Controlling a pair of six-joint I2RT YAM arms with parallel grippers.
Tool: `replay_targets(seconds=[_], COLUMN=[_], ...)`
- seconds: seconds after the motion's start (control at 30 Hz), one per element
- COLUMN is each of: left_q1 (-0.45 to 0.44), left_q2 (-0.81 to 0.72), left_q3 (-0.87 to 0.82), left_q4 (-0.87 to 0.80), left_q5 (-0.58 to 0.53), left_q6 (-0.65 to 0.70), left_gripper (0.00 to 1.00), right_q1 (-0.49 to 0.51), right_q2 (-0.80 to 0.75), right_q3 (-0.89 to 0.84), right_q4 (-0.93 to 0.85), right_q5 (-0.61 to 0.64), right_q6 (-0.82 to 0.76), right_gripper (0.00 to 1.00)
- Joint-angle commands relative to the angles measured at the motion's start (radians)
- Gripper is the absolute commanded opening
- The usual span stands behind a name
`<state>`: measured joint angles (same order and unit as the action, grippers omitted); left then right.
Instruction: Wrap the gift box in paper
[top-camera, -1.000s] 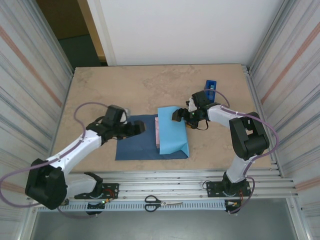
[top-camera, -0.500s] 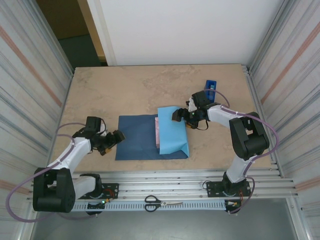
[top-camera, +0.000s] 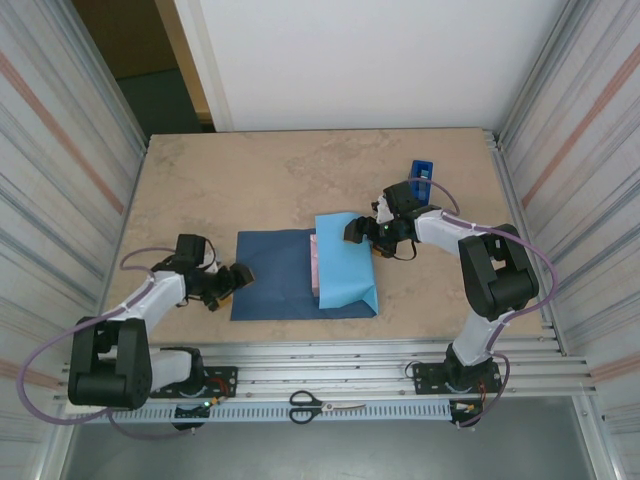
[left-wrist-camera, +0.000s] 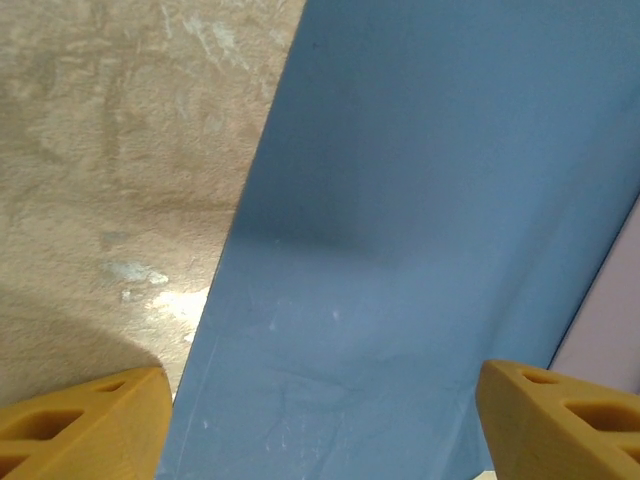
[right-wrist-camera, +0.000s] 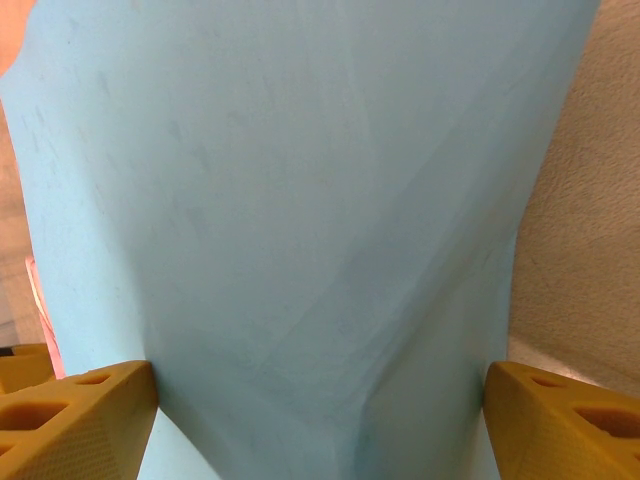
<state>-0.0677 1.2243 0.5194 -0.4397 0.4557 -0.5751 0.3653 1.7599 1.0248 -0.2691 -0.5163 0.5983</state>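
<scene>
box: gift box (top-camera: 314, 262) mostly under the light-blue flap, pink edge showing on its left.
paper: paper (top-camera: 275, 278) has its right flap over the box; navy half lies flat left of the box.
right gripper (top-camera: 358, 231): on the flap at the box's far-right corner, jaws wide.
left gripper (top-camera: 237, 277): left of the box at the navy edge, jaws wide, no grip.
step: likely going for the left flap.
next: pinch that edge, fold over the box.

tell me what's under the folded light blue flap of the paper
The gift box: only a thin pink strip along its left side shows. The paper folded over it hides the rest.
</scene>
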Motion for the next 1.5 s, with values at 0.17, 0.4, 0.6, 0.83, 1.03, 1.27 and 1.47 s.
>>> replay_targets(seconds=[0.17, 0.4, 0.6, 0.83, 1.03, 1.27, 1.47], left_q1=[-0.029, -0.035, -0.035, -0.034, -0.031, -0.032, -0.058], left_q2=[0.036, 0.023, 0.007, 0.026, -0.034, -0.172, -0.218], left_q3=[-0.009, -0.009, -0.004, 0.028, 0.083, -0.025, -0.084], left_q4=[0.061, 0.154, 0.175, 0.171, -0.049, -0.101, -0.105], left_q5=[0.066, 0.177, 0.194, 0.155, -0.073, -0.073, -0.067], left_q6=[0.023, -0.006, -0.014, -0.003, -0.005, -0.098, -0.140], left_gripper=[0.80, 0.74, 0.73, 0.79, 0.85, 0.87, 0.86], right_q1=[0.038, 0.040, 0.040, 0.041, 0.041, 0.041, 0.041], right_q2=[0.067, 0.064, 0.064, 0.059, 0.061, 0.058, 0.056], right_q3=[-0.041, -0.042, -0.049, -0.046, -0.046, -0.049, -0.046], right_q4=[-0.140, -0.145, -0.140, -0.145, -0.149, -0.150, -0.154], right_q5=[0.117, 0.119, 0.118, 0.120, 0.121, 0.125, 0.124], right_q6=[0.006, 0.005, 0.008, 0.008, 0.008, 0.008, 0.006], right_gripper=[0.83, 0.82, 0.83, 0.83, 0.83, 0.82, 0.82])
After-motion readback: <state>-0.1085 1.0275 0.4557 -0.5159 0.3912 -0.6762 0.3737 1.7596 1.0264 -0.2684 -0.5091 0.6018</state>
